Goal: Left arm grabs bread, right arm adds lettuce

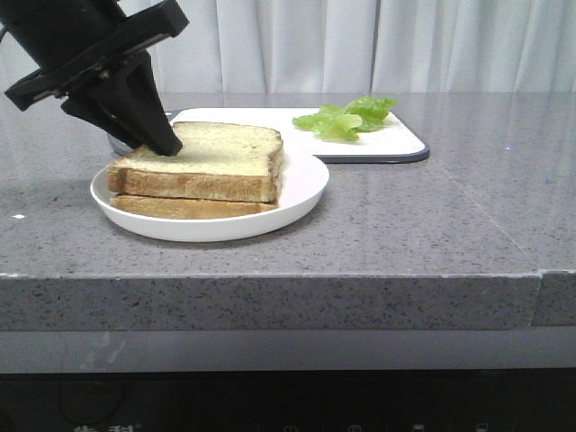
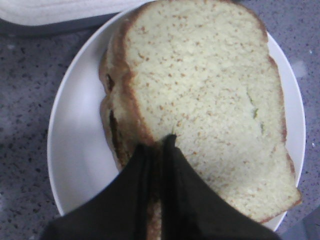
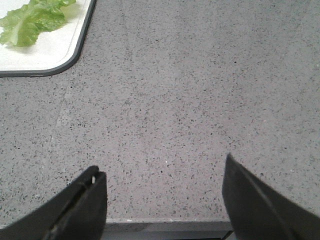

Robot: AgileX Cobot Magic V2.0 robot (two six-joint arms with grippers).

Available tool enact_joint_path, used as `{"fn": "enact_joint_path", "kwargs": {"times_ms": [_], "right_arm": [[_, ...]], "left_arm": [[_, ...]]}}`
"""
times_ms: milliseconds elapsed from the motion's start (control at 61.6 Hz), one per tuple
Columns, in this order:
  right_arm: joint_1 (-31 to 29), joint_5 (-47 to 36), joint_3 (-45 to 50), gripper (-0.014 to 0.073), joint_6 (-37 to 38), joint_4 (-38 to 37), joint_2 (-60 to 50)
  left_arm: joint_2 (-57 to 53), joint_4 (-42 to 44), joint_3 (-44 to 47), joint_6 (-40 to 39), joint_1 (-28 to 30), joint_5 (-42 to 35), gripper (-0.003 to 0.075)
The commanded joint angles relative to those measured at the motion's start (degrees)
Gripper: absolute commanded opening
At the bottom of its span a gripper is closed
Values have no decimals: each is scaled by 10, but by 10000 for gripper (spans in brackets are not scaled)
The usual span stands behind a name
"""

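Note:
The bread (image 1: 216, 157) is a thick toasted slice lying on top of a thinner slice (image 1: 180, 208) on a white plate (image 1: 301, 184). My left gripper (image 1: 162, 144) comes down at the bread's far left corner. In the left wrist view the bread (image 2: 210, 90) fills the plate (image 2: 75, 130), and the left gripper (image 2: 157, 145) is shut on its brown crust edge, with only a thin strip of crust between the fingers. The lettuce (image 1: 346, 119) lies on a white tray behind the plate. My right gripper (image 3: 162, 172) is open and empty over bare counter. The lettuce (image 3: 32, 20) is far from it.
The white tray (image 1: 396, 144) with a grey rim stands at the back, right of the plate, and shows in the right wrist view (image 3: 55, 55). The grey speckled counter's front edge (image 3: 165, 222) lies just under the right gripper. A white curtain hangs behind the counter.

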Motion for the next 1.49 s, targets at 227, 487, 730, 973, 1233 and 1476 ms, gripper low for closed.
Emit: {"fn": "enact_joint_path", "kwargs": {"times_ms": [227,487,730,973,1233,1476], "right_arm": [[-3,-43,-15,512,-4,-3,5],[-3,-47,-15,512,-4,-3,5],[-3,-43,-10,512,-4,35,9],[15,-27,-59,512,-100,162,82],[37,-35,-133,512,-205,312,230],[37,-35,-241,512,-249,375,368]], "left_arm": [[-135,-11,-21,1,12,18,-20],[-295,-11,64,1,93,1,-20],[-448,-11,180,0,162,0,-20],[-520,-11,220,0,165,-7,-20],[-522,-11,220,0,165,-6,-20],[-522,-13,220,0,165,-9,-20]]}}
